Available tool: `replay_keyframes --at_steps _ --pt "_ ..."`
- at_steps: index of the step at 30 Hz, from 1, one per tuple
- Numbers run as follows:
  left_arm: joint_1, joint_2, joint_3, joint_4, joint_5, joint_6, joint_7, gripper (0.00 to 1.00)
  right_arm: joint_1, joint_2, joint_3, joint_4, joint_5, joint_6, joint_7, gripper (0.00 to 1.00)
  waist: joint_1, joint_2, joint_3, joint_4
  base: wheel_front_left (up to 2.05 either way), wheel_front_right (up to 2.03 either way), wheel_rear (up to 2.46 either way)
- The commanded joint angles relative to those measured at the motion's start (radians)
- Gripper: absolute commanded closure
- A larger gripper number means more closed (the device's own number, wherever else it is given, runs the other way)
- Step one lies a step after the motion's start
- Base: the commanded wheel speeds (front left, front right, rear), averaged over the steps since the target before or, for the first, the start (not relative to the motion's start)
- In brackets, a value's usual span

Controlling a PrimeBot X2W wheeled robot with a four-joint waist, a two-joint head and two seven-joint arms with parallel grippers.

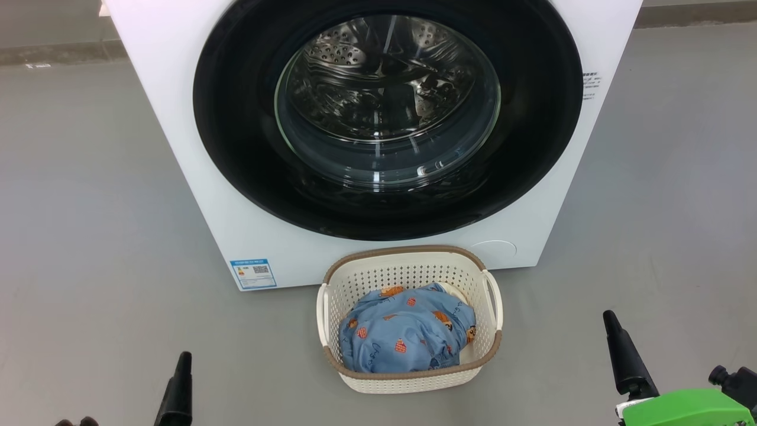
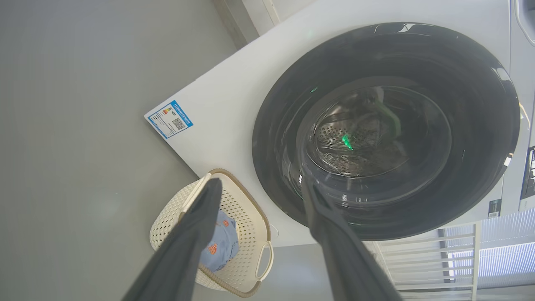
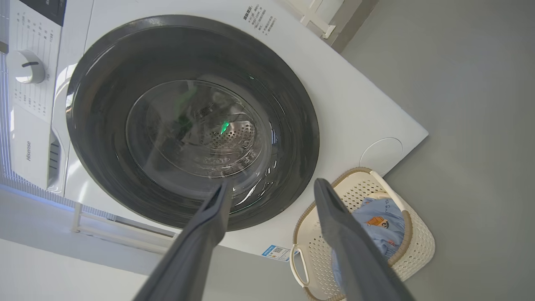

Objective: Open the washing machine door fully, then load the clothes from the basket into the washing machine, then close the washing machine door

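washing machine door [image 1: 236, 118] is sitting shut on the washing machine [image 1: 171, 148], steel drum showing through the glass. basket [image 1: 408, 275] is standing on the floor [image 1: 89, 236] just in front of the machine, below the door, with the clothes [image 1: 405, 334] lying bundled inside it. left gripper [image 2: 261, 184] and right gripper [image 3: 271, 184] are hovering either side of the basket, not touching it, both jaws standing wide, gripping nothing.

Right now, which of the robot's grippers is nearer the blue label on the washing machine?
Left. In the head view the left gripper lies below-left of the blue label; the right gripper is far to its right, beyond the basket.
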Motion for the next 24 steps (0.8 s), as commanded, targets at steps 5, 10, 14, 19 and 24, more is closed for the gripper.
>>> replay_keyframes --at_steps 5,10,14,19,24 --pt "-0.036 0.019 0.005 -0.042 0.119 -0.001 -0.029 0.0 -0.022 -0.027 0.026 -0.041 -0.118 0.001 -0.028 0.0 -0.0001 0.0 0.002 -0.001 0.0 0.0 0.0" --pt "-0.038 0.021 0.007 -0.05 0.182 -0.001 -0.044 0.0 -0.021 -0.031 0.03 -0.047 -0.189 0.001 -0.043 0.0 -0.0001 0.0 0.003 0.0 0.0 0.0 0.0" --pt "-0.039 0.022 0.009 -0.059 0.244 -0.002 -0.059 0.0 -0.019 -0.035 0.035 -0.048 -0.253 0.001 -0.058 0.0 -0.0001 0.0 0.003 0.0 0.0 0.0 0.0" --pt "-0.04 0.024 0.012 -0.066 0.307 -0.002 -0.073 0.0 -0.017 -0.036 0.038 -0.047 -0.316 0.001 -0.072 0.0 -0.0001 0.0 0.003 0.001 0.0 0.0 0.0" --pt "-0.042 0.025 0.01 -0.072 0.374 -0.002 -0.088 0.0 -0.018 -0.037 0.043 -0.05 -0.371 0.001 -0.087 0.0 -0.0001 0.0 0.004 0.0 0.0 0.0 0.0"
